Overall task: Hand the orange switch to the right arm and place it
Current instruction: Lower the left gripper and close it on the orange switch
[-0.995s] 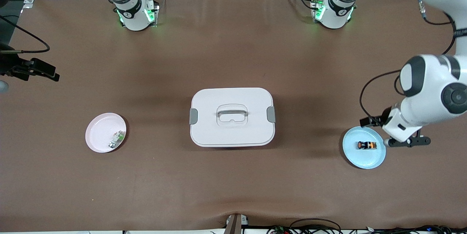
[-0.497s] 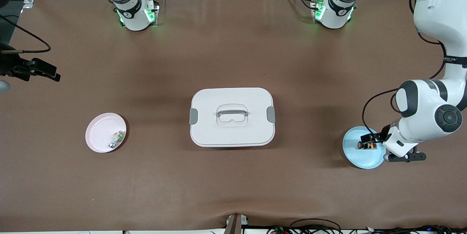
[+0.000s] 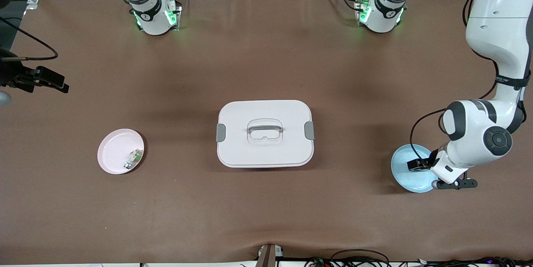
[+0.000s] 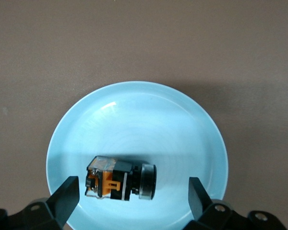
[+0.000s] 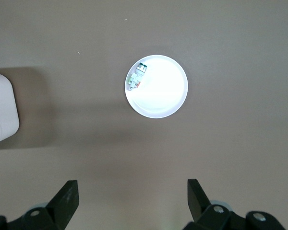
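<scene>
The left gripper [image 4: 129,201] hung low over the blue plate [image 3: 402,171] at the left arm's end of the table, jaws spread wide and holding nothing, and the orange switch [image 4: 120,178] lay on its side on that plate, between the two fingertips [image 4: 67,194] in the left wrist view but nearer one of them. That looked like the approach before the first pick. To do it well, the gripper probably needed to centre on the stubby body so both fingers would meet it together, then come straight down and stop short of the plate. A close across the black-and-orange housing seemed safer than one across the round button end, which could roll out. It also seemed wise to pinch toward one end, leaving part of the switch bare for the handover. The right gripper [image 5: 129,201] waited high over the table with its fingers equally wide and empty, looking down on the pink plate [image 5: 158,98] with a small white-and-green part [image 5: 136,76] at its rim. The white lidded box [image 3: 265,133] sat mid-table between the plates, so the transfer would likely have to pass above it.
</scene>
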